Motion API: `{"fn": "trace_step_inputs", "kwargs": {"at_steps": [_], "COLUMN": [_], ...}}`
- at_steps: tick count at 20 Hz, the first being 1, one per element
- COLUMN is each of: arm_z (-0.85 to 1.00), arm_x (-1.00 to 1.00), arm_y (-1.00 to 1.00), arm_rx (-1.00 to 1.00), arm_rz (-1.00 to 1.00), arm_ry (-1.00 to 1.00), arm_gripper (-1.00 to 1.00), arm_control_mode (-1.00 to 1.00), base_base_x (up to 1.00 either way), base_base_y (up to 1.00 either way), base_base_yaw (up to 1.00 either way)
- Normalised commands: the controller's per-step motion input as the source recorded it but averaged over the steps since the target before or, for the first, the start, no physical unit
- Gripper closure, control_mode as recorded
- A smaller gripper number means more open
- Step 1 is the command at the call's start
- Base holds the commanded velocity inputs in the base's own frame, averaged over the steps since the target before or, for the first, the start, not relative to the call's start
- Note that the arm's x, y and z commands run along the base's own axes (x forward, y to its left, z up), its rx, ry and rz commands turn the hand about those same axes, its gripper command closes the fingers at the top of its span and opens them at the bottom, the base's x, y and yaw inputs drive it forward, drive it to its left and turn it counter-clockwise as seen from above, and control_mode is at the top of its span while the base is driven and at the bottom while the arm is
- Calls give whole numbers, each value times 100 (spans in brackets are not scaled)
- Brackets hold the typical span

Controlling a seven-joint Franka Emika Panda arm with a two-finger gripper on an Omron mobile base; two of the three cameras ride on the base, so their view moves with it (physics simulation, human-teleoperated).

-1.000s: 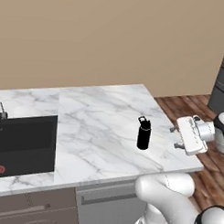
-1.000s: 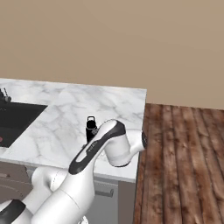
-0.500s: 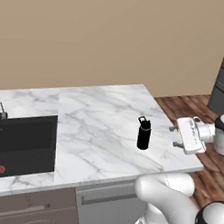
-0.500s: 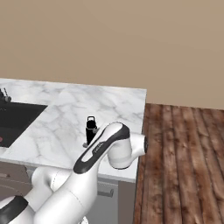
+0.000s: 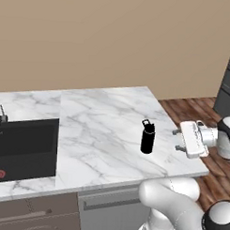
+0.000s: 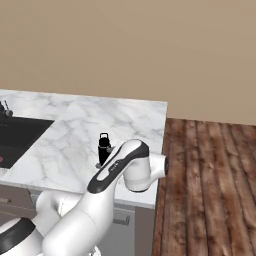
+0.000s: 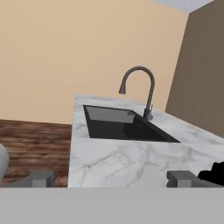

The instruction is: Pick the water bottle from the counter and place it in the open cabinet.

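Marble counter (image 5: 102, 130): arm partly hides water bottle (image 6: 103, 149).

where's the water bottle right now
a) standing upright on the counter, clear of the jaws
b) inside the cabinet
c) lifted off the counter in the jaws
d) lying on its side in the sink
a: the water bottle stands upright on the counter, with open marble between it and the gripper, which sits off its right side near the counter's edge and holds nothing.
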Motion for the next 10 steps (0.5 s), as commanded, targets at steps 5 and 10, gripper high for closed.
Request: {"fn": "trace_step_inputs", "kwargs": {"at_steps": [5,10], "arm_z": [-15,-15], "arm_x": [14,18], "arm_y": [0,0], "arm_rx": [0,0], "arm_rz": [0,0], "arm_ry": [0,0], "arm_gripper": [-100,-100], "arm_control_mode": [-100,-100], "base_base_x": [0,0], "base_base_y": [0,0], "base_base_yaw": [0,0]}}
